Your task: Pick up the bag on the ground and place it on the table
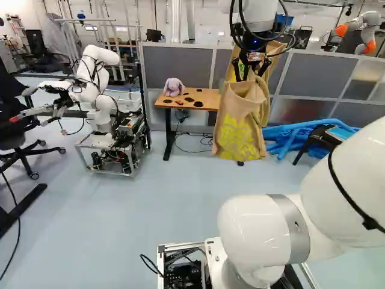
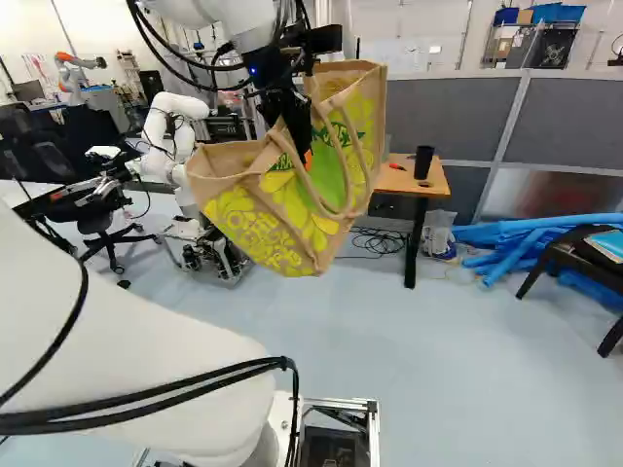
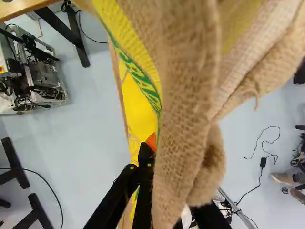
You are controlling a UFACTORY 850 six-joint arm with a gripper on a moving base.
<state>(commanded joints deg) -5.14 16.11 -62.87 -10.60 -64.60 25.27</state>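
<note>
- Bag (image 1: 240, 135) hangs in the air below the gripper (image 1: 250, 78), clear of the floor (image 1: 180, 198).
- Fingers are grasping the bag, one partly hidden by its cloth in the wrist view.
- Table (image 1: 207, 100) stands beyond, bearing a plush rabbit (image 1: 174, 88) and a black cup (image 2: 422, 163).

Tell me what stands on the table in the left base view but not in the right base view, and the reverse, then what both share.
Only the left base view: a purple stuffed bunny.
Only the right base view: a black cup.
Both: the wooden table, the burlap bag hanging from the gripper, blue tubes and another robot.
</note>
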